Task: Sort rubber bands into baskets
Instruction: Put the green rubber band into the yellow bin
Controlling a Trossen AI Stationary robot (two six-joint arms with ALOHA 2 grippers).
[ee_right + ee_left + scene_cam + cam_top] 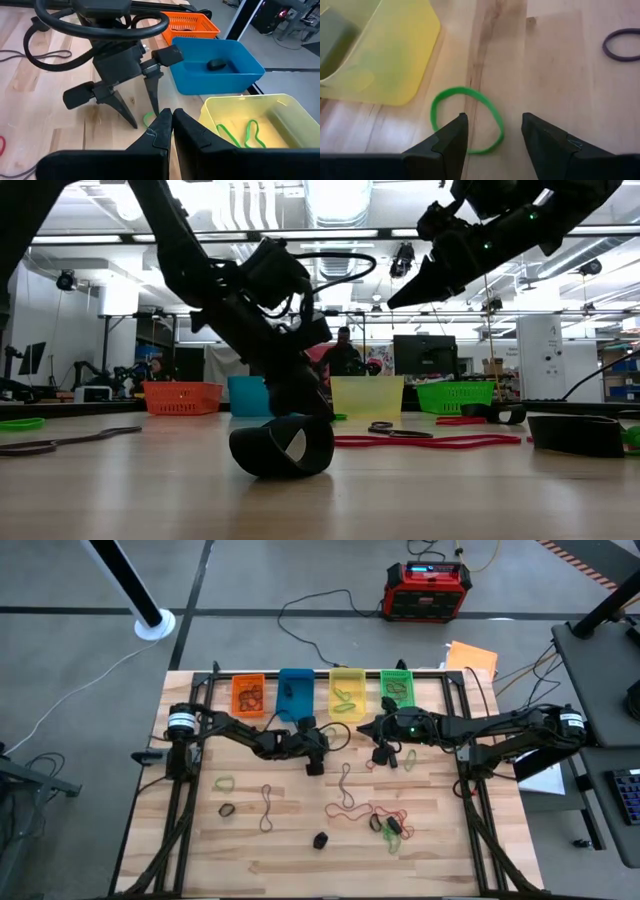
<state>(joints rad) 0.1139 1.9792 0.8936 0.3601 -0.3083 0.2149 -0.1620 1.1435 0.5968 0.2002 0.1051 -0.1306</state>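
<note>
A green rubber band lies flat on the wooden table beside the yellow basket. My left gripper is open and points down over it, one finger over the loop's inside and one just outside. I cannot tell whether it touches the band. The right wrist view shows the same gripper and band. My right gripper is shut with nothing showing in it, held above the table near the yellow basket. The orange, blue and green baskets stand in the same row at the far edge.
Loose bands lie nearer the front edge: green, black, brown, red, a mixed clump and a black one. The yellow basket holds green bands. The blue basket holds a dark lump. The two grippers are close together.
</note>
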